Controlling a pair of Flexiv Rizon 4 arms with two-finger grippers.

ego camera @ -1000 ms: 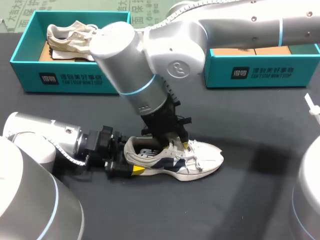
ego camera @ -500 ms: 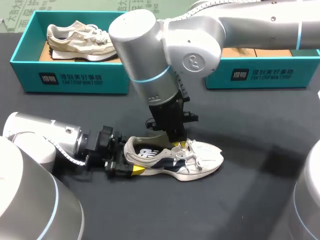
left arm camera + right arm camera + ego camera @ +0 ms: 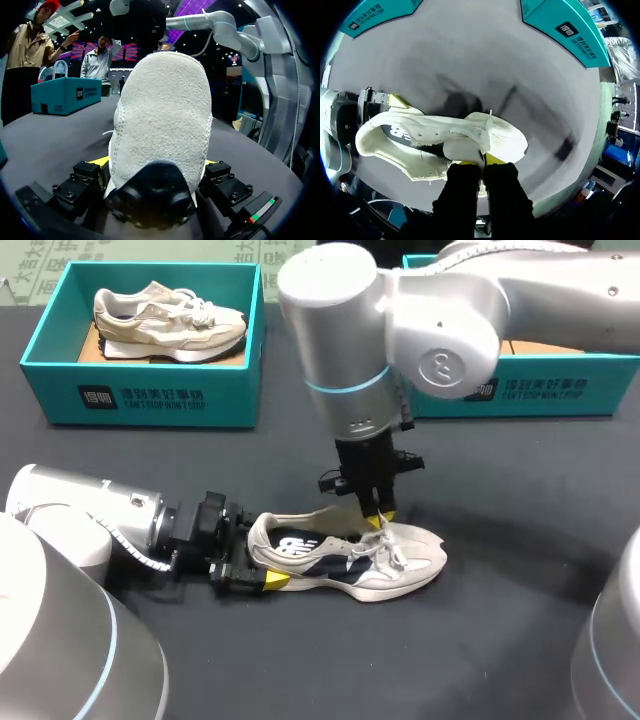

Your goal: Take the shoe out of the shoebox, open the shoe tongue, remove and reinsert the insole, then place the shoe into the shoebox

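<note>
Steadies shoe point(image 3: 350, 562) by clamping left claw point(image 3: 258, 565) on its heel; pinches shoe's tongue with right claw point(image 3: 380, 517), to pull it open.

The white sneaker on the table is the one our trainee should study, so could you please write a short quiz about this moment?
1. True or false: the white sneaker lies inside a shoebox.
2. Which part of the white sneaker does the left claw grip? A. the toe; B. the heel; C. the laces.
3. Short answer: what lies in the teal shoebox at the far left of the table?

Key: 1. False, it lies on the table. 2. B. 3. A beige sneaker.
</note>
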